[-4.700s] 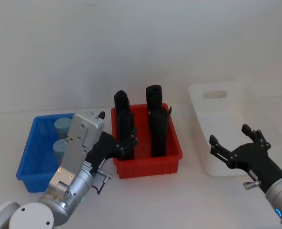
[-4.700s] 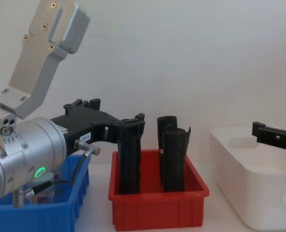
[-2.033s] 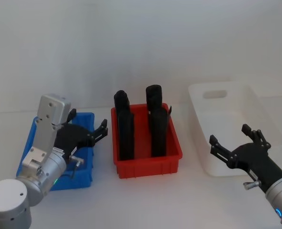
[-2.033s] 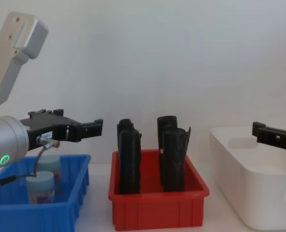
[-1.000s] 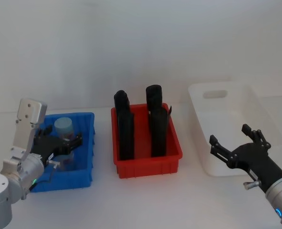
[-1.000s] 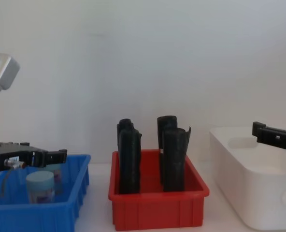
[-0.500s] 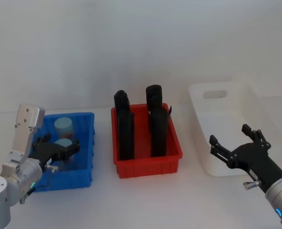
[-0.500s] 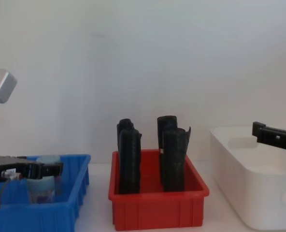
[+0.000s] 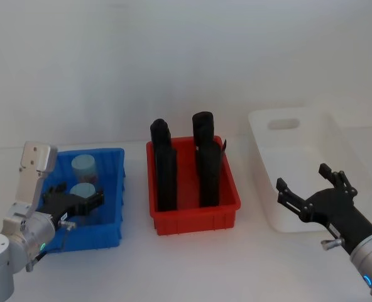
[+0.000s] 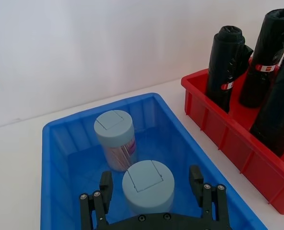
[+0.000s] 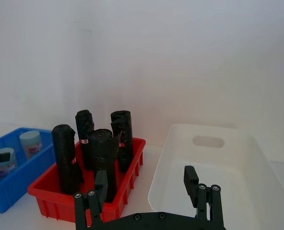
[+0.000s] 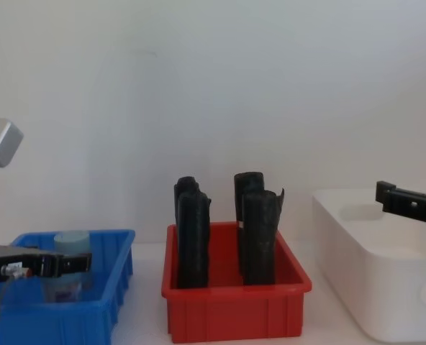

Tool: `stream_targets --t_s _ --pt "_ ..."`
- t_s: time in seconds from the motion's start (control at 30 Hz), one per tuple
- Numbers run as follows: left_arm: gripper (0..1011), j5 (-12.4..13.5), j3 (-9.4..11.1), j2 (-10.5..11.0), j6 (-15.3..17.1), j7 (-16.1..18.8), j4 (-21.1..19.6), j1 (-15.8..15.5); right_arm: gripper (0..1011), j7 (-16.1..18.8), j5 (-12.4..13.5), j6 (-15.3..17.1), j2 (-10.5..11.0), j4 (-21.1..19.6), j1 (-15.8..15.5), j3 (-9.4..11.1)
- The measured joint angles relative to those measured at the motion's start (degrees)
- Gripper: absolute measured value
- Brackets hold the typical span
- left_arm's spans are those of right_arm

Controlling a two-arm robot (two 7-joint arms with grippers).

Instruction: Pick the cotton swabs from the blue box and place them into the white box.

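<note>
Blue box [image 9: 119,184] at the counter's [image 9: 192,264] left end holds two swab jars [image 10: 114,140], both upright, ready for a grasp from the side. The left end effector [image 10: 150,181] is down inside the box, spread wide with a finger on each side of the nearer jar [image 9: 80,190], gaps showing, so it grips nothing yet. This looks like the line-up before closing. The right end effector [image 9: 303,178] hovers spread and empty near the counter's front right, just in front of the white box [image 9: 261,135], apparently idle. That box looks empty, and no jar has reached it. A red bin [image 9: 195,217] of black rolls [image 9: 205,157] stands between the boxes. The farther jar has a pinkish label and the rolls have red-and-white bands, none readable.
</note>
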Motion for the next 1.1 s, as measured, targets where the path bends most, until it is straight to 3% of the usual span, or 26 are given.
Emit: stream_targets --t_s 0.37,0.77,1.1 --pt "994 -0.2 -0.1 -0.6 -0.4 -0.9 2.7 -1.1 1002 0.0 0.0 0.0 0.0 0.0 0.0 0.0" --pt "679 1.0 0.0 -1.1 -1.1 -2.4 5.0 -2.3 1002 0.0 0.0 0.0 0.0 0.0 0.0 0.0" --pt "670 2.2 0.0 -1.0 -1.7 -3.1 4.9 -2.5 1002 0.0 0.0 0.0 0.0 0.0 0.0 0.0"
